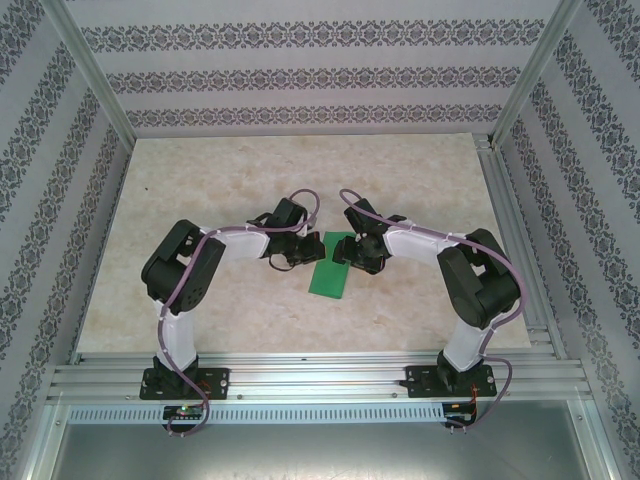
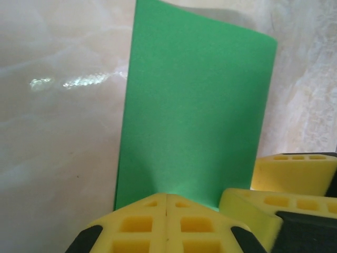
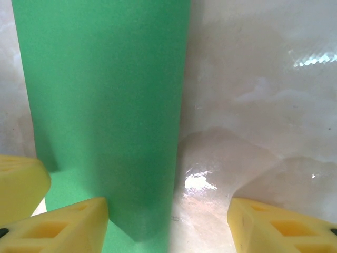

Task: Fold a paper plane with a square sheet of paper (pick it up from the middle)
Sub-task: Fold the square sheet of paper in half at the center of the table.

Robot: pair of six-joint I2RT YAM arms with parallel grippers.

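Top external: the square sheet of paper (image 1: 330, 275) lies between the clenched left gripper (image 1: 299, 261) and the released right gripper (image 1: 347, 256).

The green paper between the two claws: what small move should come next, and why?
Probably close the right gripper on the square sheet of paper. The left gripper is shut at the sheet's edge, while the right one's jaws stand open, straddling the sheet's side edge, so only one side looks secured.
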